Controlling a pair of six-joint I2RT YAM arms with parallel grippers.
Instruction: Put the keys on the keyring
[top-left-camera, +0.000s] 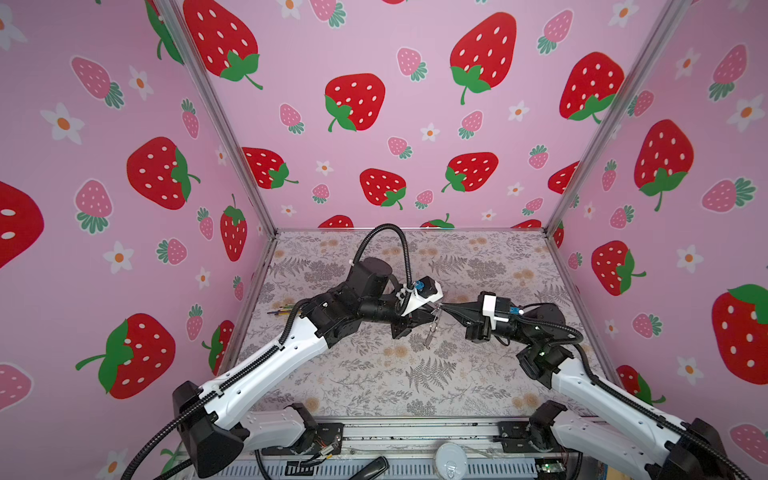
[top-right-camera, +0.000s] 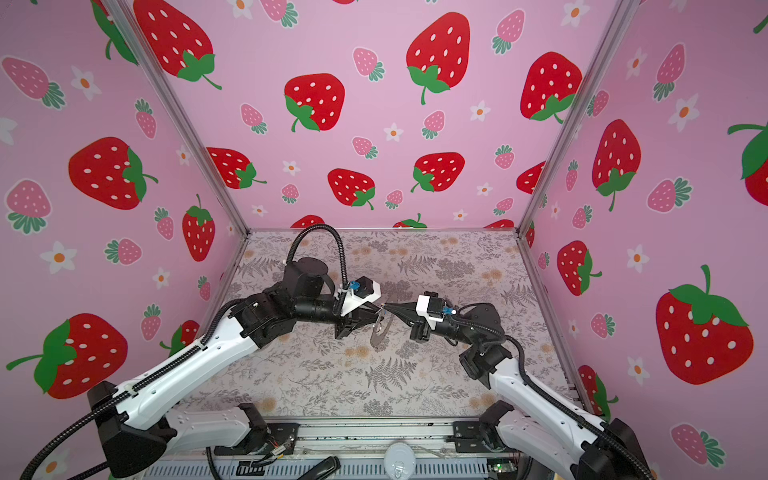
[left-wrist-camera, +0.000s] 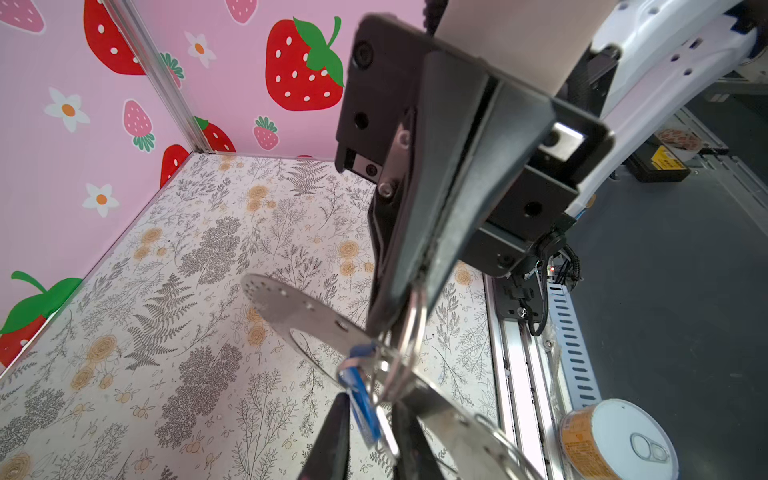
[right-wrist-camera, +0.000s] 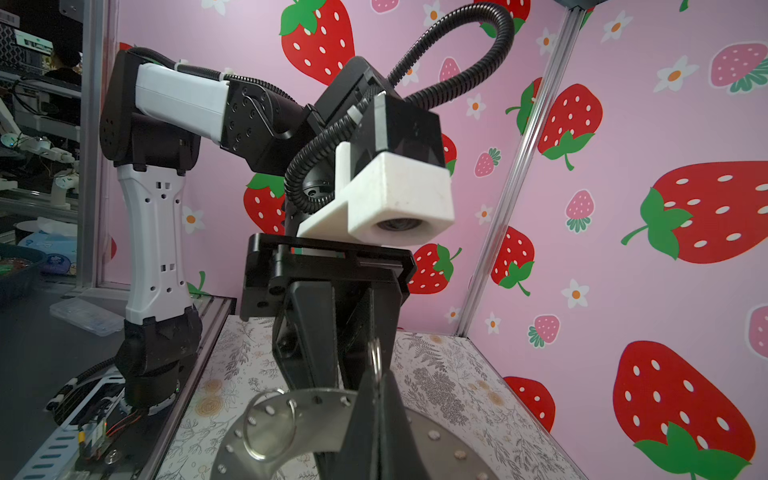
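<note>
The keyring (left-wrist-camera: 291, 307) is a large flat grey metal ring with tiny holes round its band; it hangs in the air over the table, seen almost edge-on in both top views (top-left-camera: 430, 330) (top-right-camera: 379, 332). My right gripper (right-wrist-camera: 377, 376) is shut on a small wire ring (right-wrist-camera: 376, 357) that passes through the band (right-wrist-camera: 291, 415). A second wire ring (right-wrist-camera: 268, 424) hangs from another hole. The blue-headed key (left-wrist-camera: 363, 411) lies between the fingers of my left gripper (left-wrist-camera: 370, 401), which stand slightly apart; whether they press it I cannot tell. The two grippers meet tip to tip (top-left-camera: 432, 311) (top-left-camera: 442, 307).
A dark bundle of thin yellow-green-tipped tools (top-left-camera: 282, 311) lies on the floral table at the left, behind the left arm. A tin can (left-wrist-camera: 615, 440) stands on the front rail outside the mat. Strawberry-printed walls close in three sides.
</note>
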